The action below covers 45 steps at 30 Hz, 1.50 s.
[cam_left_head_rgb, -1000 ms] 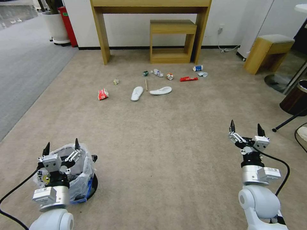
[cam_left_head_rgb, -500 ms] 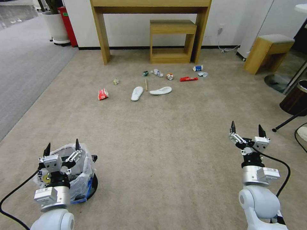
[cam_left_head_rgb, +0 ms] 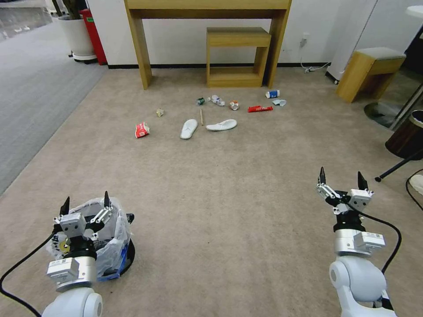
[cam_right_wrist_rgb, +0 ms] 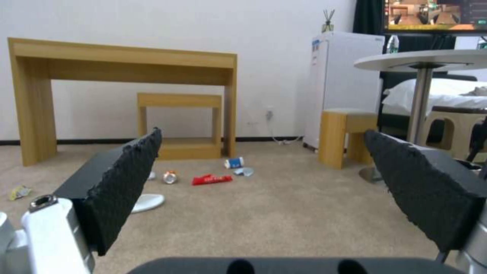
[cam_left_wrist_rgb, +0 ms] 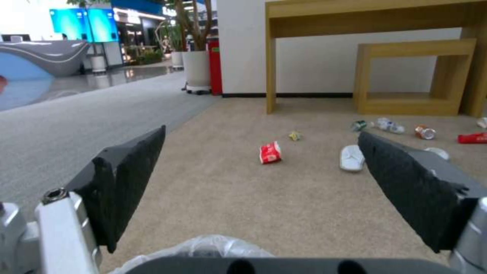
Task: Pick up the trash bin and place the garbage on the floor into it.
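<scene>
Plastic-lined trash bin (cam_left_head_rgb: 112, 235), lower left, under my spread left pincer (cam_left_head_rgb: 85, 203); right pincer (cam_left_head_rgb: 342, 179) spread, lower right; garbage (cam_left_head_rgb: 188, 128) upper centre.

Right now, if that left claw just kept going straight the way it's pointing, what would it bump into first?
Probably bare carpet. The left gripper, open above the trash bin, points toward the red-white carton, which lies well ahead; depth is uncertain.
</scene>
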Available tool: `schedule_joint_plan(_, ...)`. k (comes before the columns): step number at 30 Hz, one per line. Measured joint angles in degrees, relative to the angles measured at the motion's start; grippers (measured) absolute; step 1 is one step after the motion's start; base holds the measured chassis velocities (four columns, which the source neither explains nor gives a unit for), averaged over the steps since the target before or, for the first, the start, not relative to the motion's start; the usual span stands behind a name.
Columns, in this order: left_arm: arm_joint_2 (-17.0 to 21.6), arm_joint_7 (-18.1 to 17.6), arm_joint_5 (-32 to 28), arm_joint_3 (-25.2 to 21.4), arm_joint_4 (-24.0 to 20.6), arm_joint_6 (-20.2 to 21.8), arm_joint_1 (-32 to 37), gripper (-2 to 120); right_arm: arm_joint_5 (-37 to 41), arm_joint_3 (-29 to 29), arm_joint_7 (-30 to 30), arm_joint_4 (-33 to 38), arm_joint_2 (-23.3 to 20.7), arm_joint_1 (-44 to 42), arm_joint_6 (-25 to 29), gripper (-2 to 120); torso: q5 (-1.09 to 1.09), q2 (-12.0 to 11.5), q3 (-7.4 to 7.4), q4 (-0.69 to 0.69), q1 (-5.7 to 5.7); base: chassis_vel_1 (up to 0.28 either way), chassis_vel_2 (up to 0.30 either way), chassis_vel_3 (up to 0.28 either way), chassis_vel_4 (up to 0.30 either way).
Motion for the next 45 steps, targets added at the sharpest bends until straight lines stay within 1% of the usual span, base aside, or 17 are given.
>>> schedule_joint_plan(5, 0.0, 0.0, 0.0, 0.0, 0.0, 0.0, 0.0, 100, -0.9, 0.0, 0.0, -0.4, 0.1, 0.0, 0.3, 99, 0.01, 0.0, 0.0, 0.0, 0.0, 0.0, 0.0, 0.0, 0.0)
schedule_joint_plan(14, 0.0, 0.0, 0.0, -0.1, 0.1, -0.1, -0.1, 100, -1.4, 0.0, -0.2, -1.0, 0.3, 0.2, 0.7, 98, 0.0, 0.0, 0.0, 0.0, 0.0, 0.095, 0.088, -0.079, -0.075)
schedule_joint_plan(45, 0.0, -0.1, 0.1, 0.0, 1.0, -0.4, -0.5, 100, -2.9, 0.2, -0.6, -2.4, 0.7, 0.5, 2.3, 98, -0.01, 0.0, 0.0, 0.0, 0.0, 0.1, 0.097, -0.105, -0.098)
